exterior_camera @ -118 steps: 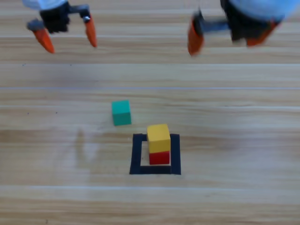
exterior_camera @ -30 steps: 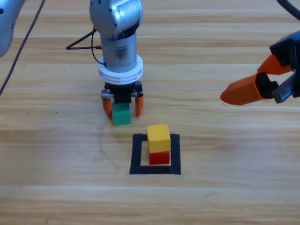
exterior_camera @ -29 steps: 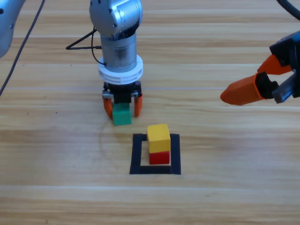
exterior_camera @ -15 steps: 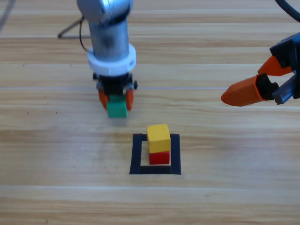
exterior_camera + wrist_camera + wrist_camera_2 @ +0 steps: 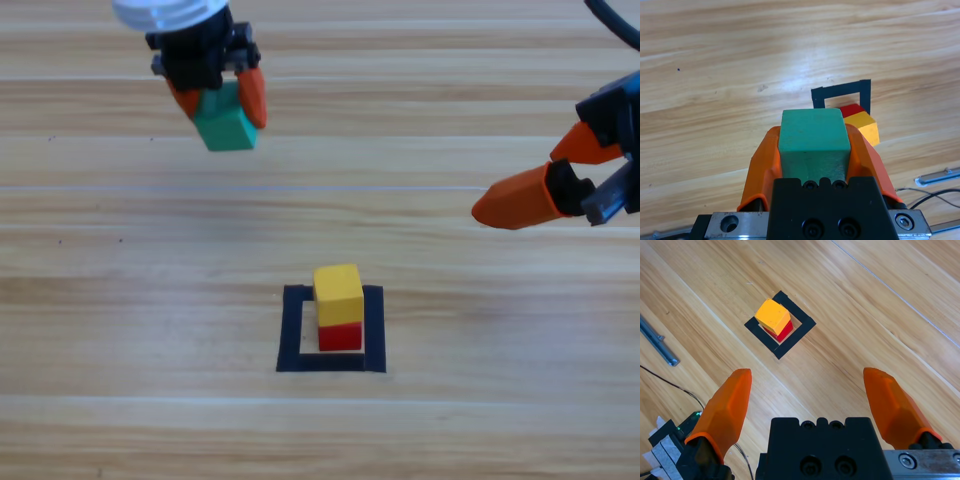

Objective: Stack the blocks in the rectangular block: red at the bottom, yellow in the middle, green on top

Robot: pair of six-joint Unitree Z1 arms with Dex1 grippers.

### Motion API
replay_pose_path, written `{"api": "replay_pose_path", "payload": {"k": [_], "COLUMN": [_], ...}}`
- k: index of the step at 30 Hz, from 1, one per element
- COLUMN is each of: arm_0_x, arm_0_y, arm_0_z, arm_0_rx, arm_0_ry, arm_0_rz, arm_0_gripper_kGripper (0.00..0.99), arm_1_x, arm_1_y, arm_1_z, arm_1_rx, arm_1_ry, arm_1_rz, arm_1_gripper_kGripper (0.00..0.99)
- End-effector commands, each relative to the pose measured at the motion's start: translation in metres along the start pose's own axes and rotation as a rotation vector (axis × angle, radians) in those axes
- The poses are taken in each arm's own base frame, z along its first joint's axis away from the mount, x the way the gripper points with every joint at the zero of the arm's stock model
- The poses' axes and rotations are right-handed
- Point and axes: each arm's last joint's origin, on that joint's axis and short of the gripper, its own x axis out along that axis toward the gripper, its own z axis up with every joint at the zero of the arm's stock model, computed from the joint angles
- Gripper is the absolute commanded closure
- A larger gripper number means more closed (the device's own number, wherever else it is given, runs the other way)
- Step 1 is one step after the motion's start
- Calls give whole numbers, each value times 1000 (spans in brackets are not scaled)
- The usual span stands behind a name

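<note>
Above pale wooden table (image 5: 120, 300), left claw (image 5: 215, 95) grips green (image 5: 226, 122).

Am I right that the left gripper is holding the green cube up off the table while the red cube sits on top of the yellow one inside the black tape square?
Not quite: the order is reversed. The high view shows the yellow cube on top of the red cube inside the black tape square. The rest holds: the left gripper is shut on the green cube, held off the table.

A pale wooden table (image 5: 120, 300) of long planks fills every view under bright light
</note>
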Motion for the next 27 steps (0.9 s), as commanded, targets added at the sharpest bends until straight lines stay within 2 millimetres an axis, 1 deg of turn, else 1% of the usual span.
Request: {"api": "replay_pose_path", "payload": {"k": [1, 6, 11, 13, 17, 19, 21, 27], "arm_0_x": [28, 33, 39, 42, 52, 63, 70, 73], "arm_0_y": [-25, -39, -44, -49, -57, -59, -61, -70], "arm_0_z": [-19, -33, -48, -55, -60, -59, -57, -55], "arm_0_rx": [32, 31, 16, 17, -5, -34, -72, -118], "arm_0_ry": [93, 114, 151, 163, 173, 188, 188, 174], "arm_0_rz": [35, 43, 68, 77, 104, 124, 139, 131], "arm_0_gripper_kGripper": [990, 990, 988, 987, 984, 973, 972, 961], "arm_1_x": [20, 20, 22, 23, 24, 25, 25, 26], "arm_1_y": [-9, -9, -8, -8, -8, -8, -8, -8], "arm_1_z": [-7, -7, -8, -8, -7, -7, -7, -8], "arm_1_rx": [14, 14, 13, 13, 13, 13, 13, 13], "arm_1_ry": [60, 62, 68, 70, 71, 75, 75, 78], "arm_1_rz": [-29, -28, -24, -22, -23, -21, -21, -22], "arm_1_gripper_kGripper": [7, 7, 7, 7, 7, 7, 7, 7]}}
